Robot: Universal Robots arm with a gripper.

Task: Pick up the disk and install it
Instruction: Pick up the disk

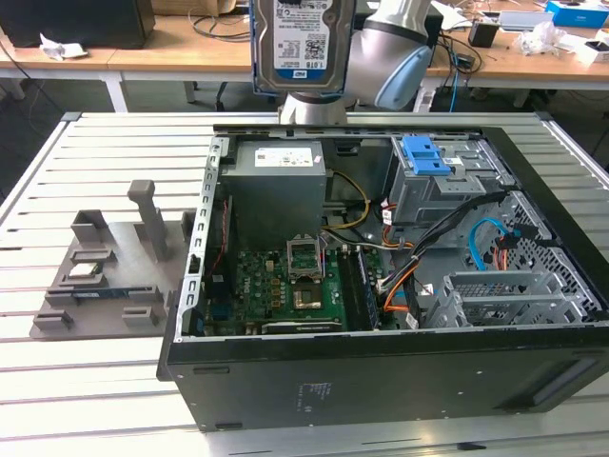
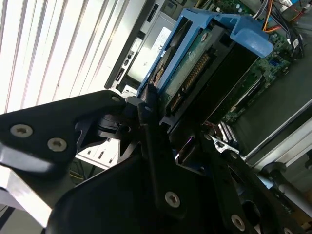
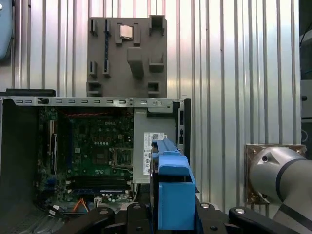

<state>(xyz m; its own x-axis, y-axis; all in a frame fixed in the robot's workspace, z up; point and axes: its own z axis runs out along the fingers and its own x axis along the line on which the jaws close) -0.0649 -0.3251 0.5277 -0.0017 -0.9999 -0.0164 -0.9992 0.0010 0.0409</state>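
Well above the case (image 1: 381,367), the hand (image 2: 173,114) grips the disk's (image 1: 300,38) edges.

Top of the disk (image 1: 301,40) out of frame

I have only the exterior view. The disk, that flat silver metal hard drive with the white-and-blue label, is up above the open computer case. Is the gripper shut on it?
Observer: Yes. In the first wrist view the black gripper is shut on the disk, clamping its bright blue plastic frame from both sides.
Operator: Which face points away from me?
Observer: In the second wrist view, the green circuit-board side with a row of connector pins.
Operator: What is below it?
Observer: In the first wrist view its frame overlaps the grey metal power supply box, beside the green motherboard.
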